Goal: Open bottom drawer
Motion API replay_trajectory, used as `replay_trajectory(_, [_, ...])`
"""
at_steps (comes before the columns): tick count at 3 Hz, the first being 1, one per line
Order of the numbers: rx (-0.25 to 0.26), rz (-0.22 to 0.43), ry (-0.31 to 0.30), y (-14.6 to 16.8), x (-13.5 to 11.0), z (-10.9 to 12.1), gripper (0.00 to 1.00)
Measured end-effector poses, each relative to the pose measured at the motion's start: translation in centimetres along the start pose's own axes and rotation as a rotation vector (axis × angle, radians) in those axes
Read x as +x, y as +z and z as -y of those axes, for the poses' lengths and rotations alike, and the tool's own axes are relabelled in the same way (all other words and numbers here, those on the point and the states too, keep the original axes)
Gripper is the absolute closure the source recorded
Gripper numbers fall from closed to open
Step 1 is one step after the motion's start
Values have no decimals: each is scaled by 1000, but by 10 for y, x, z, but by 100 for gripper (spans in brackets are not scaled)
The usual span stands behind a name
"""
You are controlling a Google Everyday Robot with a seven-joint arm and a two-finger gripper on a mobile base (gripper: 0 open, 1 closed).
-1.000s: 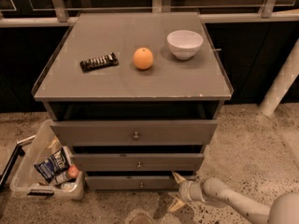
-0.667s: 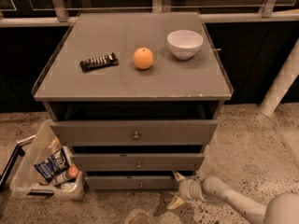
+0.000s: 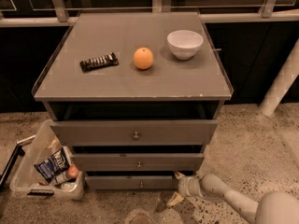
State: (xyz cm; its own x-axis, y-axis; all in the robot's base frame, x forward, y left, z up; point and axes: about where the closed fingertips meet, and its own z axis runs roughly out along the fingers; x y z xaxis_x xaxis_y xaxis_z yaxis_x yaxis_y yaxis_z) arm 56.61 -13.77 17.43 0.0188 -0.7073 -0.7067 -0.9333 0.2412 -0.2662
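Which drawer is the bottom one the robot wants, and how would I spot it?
Find the grey cabinet holding an orange and a white bowl. Of its three drawer fronts, the bottom drawer is the lowest, just above the floor, with the gripper at its right end. It has the slimmest front, with a tiny round knob.

Orange (image 3: 143,58), white bowl (image 3: 185,43) and what may be a snack bar (image 3: 98,62)

The end effector (image 3: 176,187) has barely shifted, beside the bottom drawer (image 3: 121,183).
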Motion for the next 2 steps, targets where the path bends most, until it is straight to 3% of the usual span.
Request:
replay_trajectory(1, [4, 0, 1, 6, 2, 10, 0])
replay_trajectory(2, [5, -1, 1, 6, 3, 11, 17])
